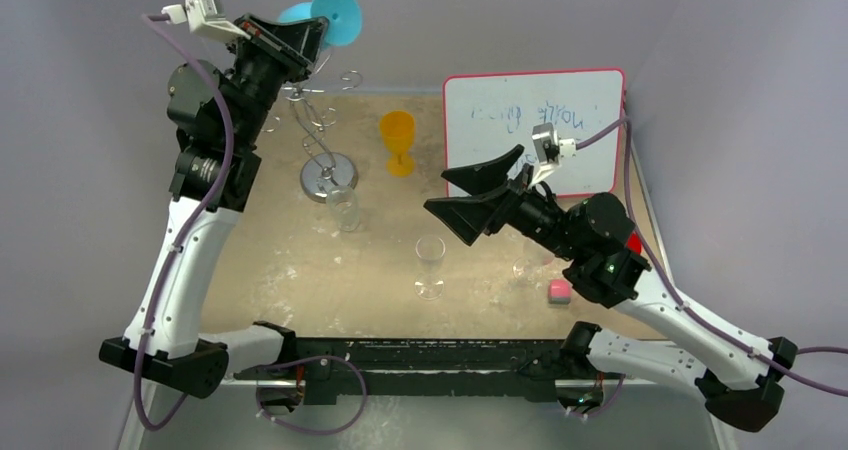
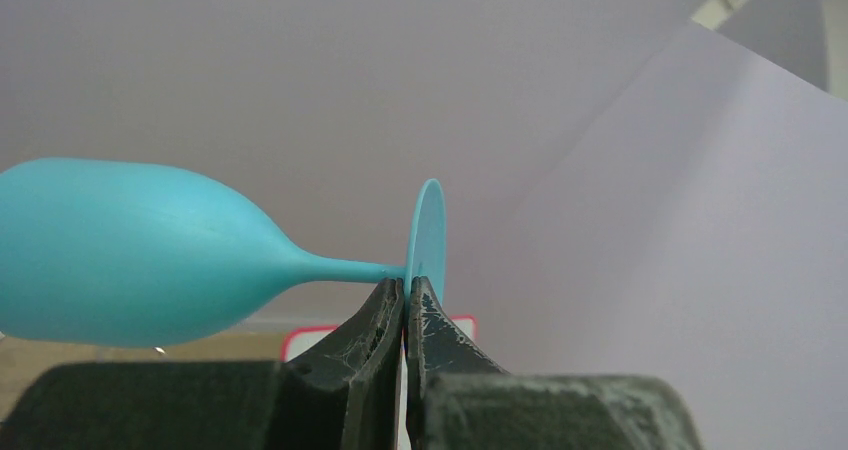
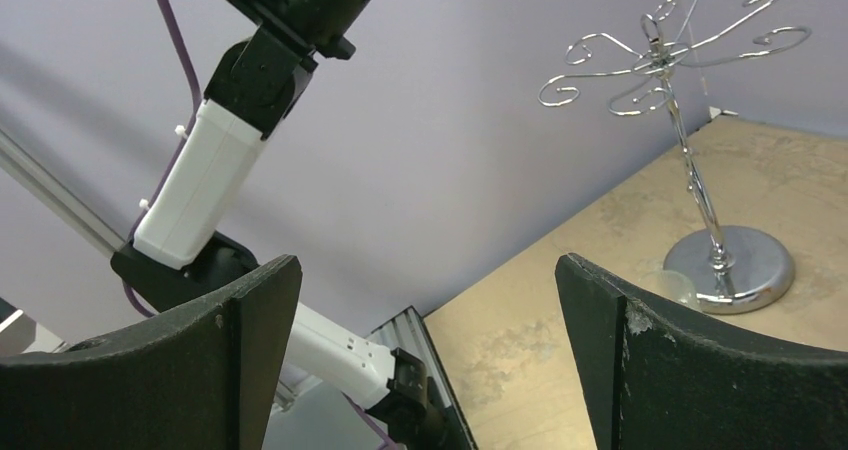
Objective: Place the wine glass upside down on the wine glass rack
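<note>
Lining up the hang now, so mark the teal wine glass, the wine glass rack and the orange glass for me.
teal wine glass (image 2: 130, 250), left wrist view, on its bowl.
wine glass rack (image 3: 757, 260), right wrist view, on its round base.
orange glass (image 1: 397, 130), top external view, on its bowl.

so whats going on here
The left pincer is shut on the teal wine glass, gripping its stem right by the foot, and holds it up in the air by the wine glass rack. It is not hung yet. The right pincer is open and empty over the table, where an orange glass and three clear glasses stand.
</note>
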